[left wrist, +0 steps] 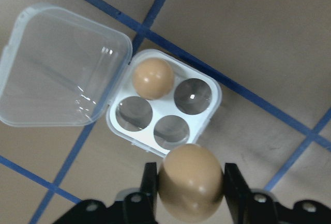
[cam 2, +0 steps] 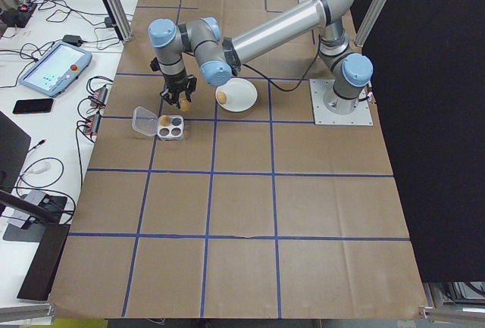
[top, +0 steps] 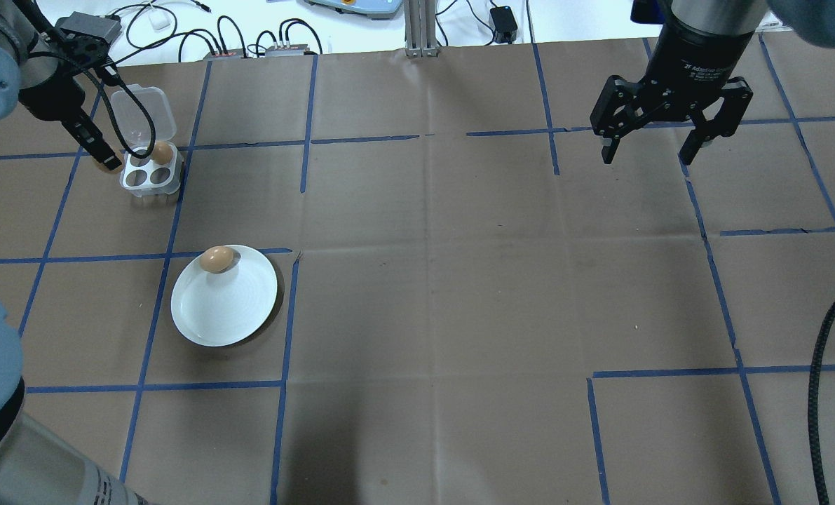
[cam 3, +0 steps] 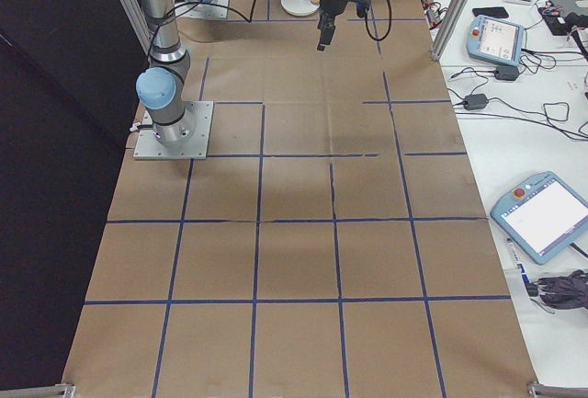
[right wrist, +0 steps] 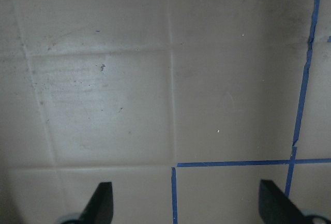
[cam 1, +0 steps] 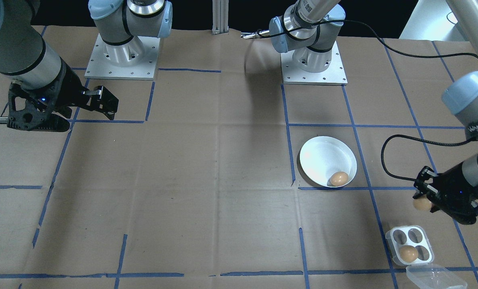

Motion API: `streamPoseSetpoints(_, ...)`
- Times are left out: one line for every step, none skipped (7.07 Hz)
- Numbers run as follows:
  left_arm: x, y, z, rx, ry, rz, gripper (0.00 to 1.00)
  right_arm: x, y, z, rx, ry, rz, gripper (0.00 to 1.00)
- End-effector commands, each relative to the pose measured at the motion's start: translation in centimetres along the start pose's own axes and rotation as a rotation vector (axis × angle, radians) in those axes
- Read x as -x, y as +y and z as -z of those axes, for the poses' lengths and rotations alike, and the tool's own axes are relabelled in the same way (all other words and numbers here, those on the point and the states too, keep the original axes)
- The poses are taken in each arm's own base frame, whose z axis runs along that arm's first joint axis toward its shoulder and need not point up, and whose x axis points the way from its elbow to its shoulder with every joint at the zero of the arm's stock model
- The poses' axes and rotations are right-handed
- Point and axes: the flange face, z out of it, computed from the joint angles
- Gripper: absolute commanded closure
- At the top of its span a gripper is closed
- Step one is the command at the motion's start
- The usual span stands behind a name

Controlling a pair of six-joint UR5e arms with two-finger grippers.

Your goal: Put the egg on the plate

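Nearest to the wrist camera: a brown egg [left wrist: 190, 182] gripped between the two fingers [left wrist: 148, 189] of the left claw [cam 1: 423, 200], raised above the table [top: 431, 280] and just beside the egg tray [left wrist: 164, 111]. Not yet over the plate [top: 235, 308].

Round white plate on the robot's left half of the table, near the tray but apart from it. Already one egg in plate [top: 216, 259], resting at the rim on the side toward the tray.

Square white tray with four cups; one egg in tray [left wrist: 152, 78] in the cup next to the hinge, other three cups bare. Clear lid [left wrist: 59, 69] swung open, lying flat on the table, joined to the tray at one edge.

Right claw [top: 647, 151] well apart, on the other side of the table, raised above the brown paper, fingers spread wide, gripping nothing. In its wrist view only bare paper and blue tape lines [right wrist: 302, 79] between the two finger tips.

Table covered with brown paper, marked into squares by blue tape. Both arm bases [cam 1: 122, 56] bolted on grey plates at the robot's edge.
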Motion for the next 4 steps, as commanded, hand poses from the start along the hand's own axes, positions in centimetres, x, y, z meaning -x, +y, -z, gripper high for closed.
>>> streamPoseSetpoints(-8.5, 0.9, 0.3, 0.015, 0.032, 0.348, 0.67, 0.0, 0.0, 0.0, 0.0, 0.0, 0.0, 0.0)
streamPoseSetpoints(-12.2, 0.0, -0.3, 0.031, 0.04, 0.472, 0.67, 0.0, 0.0, 0.0, 0.0, 0.0, 0.0, 0.0)
streamPoseSetpoints(-15.5, -1.1, -2.2, 0.064, 0.063, 0.609, 0.67, 0.0, 0.0, 0.0, 0.0, 0.0, 0.0, 0.0)
streamPoseSetpoints(-17.6, -1.9, -4.6, 0.085, 0.073, 0.692, 0.68, 0.0, 0.0, 0.0, 0.0, 0.0, 0.0, 0.0)
